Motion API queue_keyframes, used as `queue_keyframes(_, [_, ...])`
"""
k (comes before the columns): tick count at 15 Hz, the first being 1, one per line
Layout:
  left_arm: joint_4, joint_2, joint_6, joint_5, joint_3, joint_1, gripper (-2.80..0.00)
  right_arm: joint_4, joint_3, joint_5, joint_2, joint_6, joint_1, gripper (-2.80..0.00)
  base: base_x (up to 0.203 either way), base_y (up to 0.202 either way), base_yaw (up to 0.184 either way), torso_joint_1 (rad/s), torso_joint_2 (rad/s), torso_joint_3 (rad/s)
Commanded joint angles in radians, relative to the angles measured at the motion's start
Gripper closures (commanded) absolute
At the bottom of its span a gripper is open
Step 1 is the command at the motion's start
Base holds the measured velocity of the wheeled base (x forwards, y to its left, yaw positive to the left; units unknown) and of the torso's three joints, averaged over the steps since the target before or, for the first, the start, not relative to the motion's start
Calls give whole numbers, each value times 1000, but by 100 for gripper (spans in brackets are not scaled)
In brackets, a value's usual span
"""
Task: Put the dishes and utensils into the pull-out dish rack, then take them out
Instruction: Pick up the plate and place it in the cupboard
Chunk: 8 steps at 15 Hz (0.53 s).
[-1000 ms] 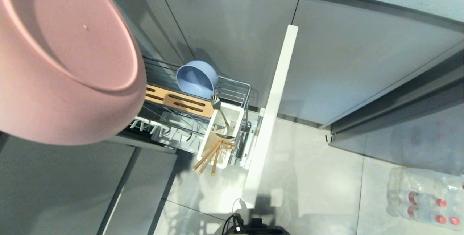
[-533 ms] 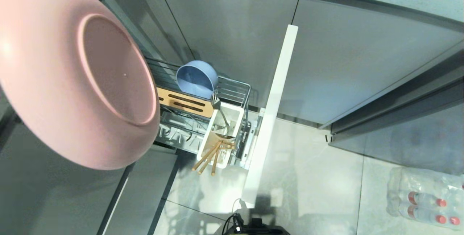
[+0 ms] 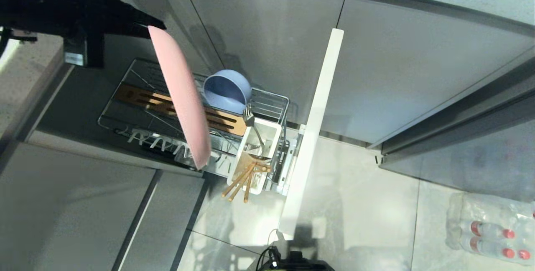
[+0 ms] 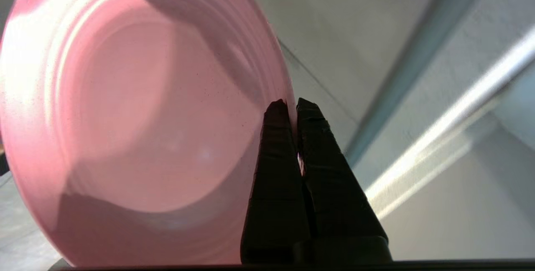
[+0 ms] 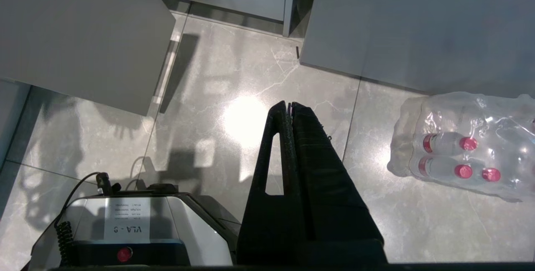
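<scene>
Plate (image 3: 179, 95) pinched in L claw (image 4: 291, 106).

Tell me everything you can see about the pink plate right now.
The pink plate is round, salmon-pink, matte and plastic-looking, with a shallow well and faint concentric rings in the left wrist view. It hangs on edge, nearly vertical, so the head view sees it almost edge-on. The left pincer is shut on its rim at the top. Its lower edge sits above the white prongs of the pull-out dish rack; contact with them cannot be told.
</scene>
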<state>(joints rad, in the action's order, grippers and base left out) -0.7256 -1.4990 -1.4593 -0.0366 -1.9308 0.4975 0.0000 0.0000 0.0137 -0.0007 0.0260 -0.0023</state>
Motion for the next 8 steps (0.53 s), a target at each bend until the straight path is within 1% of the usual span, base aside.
queue_keyframes(1, [-3, -48, -13, -22, -8, 15, 0, 0, 0, 0, 1, 0, 1, 0, 0, 0, 0, 0, 0, 0])
queue_keyframes(2, [10, -53, -27, -42, -8, 15, 0, 0, 0, 0, 1, 0, -1, 0, 0, 0, 0, 0, 0, 0])
queue_keyframes(4, [78, -55, -77, -89, -5, 15, 0, 0, 0, 0, 1, 0, 1, 0, 0, 0, 0, 0, 0, 0])
queue_keyframes(6, [156, -64, -85, -171, 2, 15, 0, 0, 0, 0, 1, 0, 1, 0, 0, 0, 0, 0, 0, 0])
queue_keyframes(8, [201, -86, -87, -260, 15, 15, 0, 0, 0, 0, 1, 0, 1, 0, 0, 0, 0, 0, 0, 0])
